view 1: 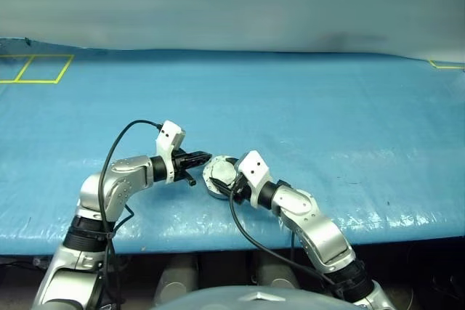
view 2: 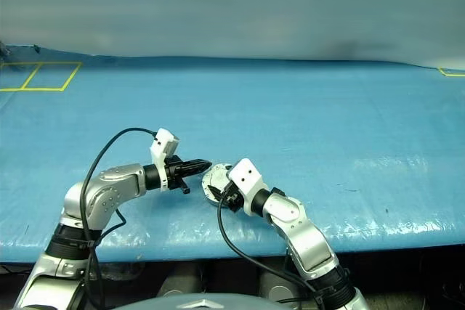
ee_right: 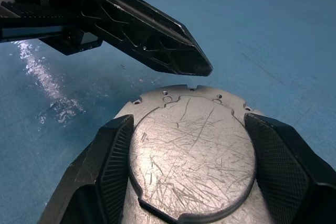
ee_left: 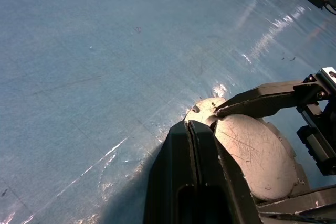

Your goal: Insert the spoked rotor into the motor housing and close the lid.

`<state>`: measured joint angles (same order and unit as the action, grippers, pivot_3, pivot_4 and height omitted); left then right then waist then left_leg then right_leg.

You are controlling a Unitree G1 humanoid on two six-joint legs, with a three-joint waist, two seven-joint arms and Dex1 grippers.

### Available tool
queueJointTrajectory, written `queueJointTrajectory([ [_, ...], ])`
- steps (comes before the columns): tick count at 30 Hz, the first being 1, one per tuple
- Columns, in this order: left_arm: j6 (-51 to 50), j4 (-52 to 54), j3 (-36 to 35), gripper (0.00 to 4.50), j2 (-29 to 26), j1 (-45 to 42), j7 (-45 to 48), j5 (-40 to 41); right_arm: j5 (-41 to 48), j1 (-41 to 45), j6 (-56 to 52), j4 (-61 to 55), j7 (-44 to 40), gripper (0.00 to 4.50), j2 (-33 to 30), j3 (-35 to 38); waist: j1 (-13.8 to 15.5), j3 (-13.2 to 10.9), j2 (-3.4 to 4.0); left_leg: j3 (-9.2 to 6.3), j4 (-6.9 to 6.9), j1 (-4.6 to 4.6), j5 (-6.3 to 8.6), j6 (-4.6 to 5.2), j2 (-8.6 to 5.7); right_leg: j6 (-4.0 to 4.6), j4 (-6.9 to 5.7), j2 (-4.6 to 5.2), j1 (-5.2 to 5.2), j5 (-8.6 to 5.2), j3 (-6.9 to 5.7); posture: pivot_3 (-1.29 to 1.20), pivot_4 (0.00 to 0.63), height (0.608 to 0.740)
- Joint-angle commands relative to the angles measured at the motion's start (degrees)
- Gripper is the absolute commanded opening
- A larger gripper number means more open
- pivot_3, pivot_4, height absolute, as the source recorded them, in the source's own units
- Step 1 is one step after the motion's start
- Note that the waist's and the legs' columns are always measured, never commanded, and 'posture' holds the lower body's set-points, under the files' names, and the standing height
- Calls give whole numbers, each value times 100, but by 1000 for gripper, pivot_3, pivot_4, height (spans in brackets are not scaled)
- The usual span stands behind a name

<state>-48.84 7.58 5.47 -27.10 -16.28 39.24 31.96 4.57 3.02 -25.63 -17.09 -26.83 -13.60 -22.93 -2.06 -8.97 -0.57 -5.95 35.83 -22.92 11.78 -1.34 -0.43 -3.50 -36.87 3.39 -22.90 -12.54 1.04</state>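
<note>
Motor housing (ee_right: pixel 191 150), a round grey metal puck with its scratched lid (ee_right: pixel 194 129) lying flat across the face toward the camera, sits clamped between the 2 black fingers (ee_right: pixel 113 166) of the right tool (ee_right: pixel 191 169); 1 finger presses each side of the puck, so the jaws stand wide around it; the lid's edge is uneven, with small holes and notches near the rim; in the head views the housing is held just above the near part of the blue-covered bench (view 1: pixel 327 121), roughly in front of the robot's middle; the left tool (view 1: pixel 196 159) reaches in from the left with its 2 fingers (ee_left: pixel 197 177) pressed together and nothing between them; its pointed tip lies just beside the lid's rim, at the far edge of the puck; whether the tip touches the metal I cannot tell; yellow tape lines (view 1: pixel 36 69) mark the far left corner of the bench.
</note>
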Motion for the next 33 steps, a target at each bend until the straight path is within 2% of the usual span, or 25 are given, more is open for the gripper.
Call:
queueJointTrajectory([
  [1, -74, 97, 76, 0, -3, -28, 125, 10, -80, -130, -220, 162, 85, 3032, -27, -14, 0, 0, 0, 0, 0, 0, 0, 0, 0, 0, 1, 0, 0, 0, 0, 0, 150, 740],
  [10, -230, 151, 500, 0, -299, 37, 298, -257, -11, -124, -235, 163, 42, 3032, 9, -94, 1, 1, -1, -1, -1, 1, 1, -2, 0, 1, 3, 1, 0, -1, 0, 0, 150, 740],
  [15, -219, 175, 549, 0, -278, 61, 309, -316, 157, -164, -322, 33, -194, 3032, -88, -94, 2, 2, 0, -2, -4, 5, 2, -4, 0, 1, 6, 2, 1, -2, 0, 0, 150, 740],
  [19, -150, 146, 569, 0, -261, 89, 319, -360, 313, -541, -375, -370, -257, 4406, -328, 116, 62, 6, -5, -4, -19, 5, 3, -5, -7, -5, 13, 8, 0, -14, -1, 0, 150, 740],
  [21, -107, 154, 575, 0, -264, 103, 319, -398, 254, -740, -87, -546, -160, 4461, -390, 243, 74, 7, -6, -6, -24, 5, 11, -6, -7, -4, 13, 8, 3, -24, -1, 0, 150, 740],
  [25, -73, 161, 568, 0, -277, 122, 327, -435, 899, -1271, -415, -1152, -211, 4461, -390, 730, 98, 7, -6, -9, -28, 4, 19, -7, -7, -5, 13, 8, 5, -36, -1, 0, 150, 740],
  [28, -44, 164, 621, 0, -302, 130, 396, -450, 2028, -1674, -928, -1505, -254, 4461, -188, 1410, 97, 5, -6, -9, -27, 5, 21, -7, -6, -3, 11, 7, 5, -38, -1, 0, 150, 740],
  [33, 1, 131, 668, 0, -249, 118, 433, -537, 3198, -1750, -1637, -1354, 105, 4461, 303, 2184, 88, -3, 2, -8, -26, 3, 21, -8, -4, -1, 9, 8, 2, -39, 0, 0, 150, 740],
])
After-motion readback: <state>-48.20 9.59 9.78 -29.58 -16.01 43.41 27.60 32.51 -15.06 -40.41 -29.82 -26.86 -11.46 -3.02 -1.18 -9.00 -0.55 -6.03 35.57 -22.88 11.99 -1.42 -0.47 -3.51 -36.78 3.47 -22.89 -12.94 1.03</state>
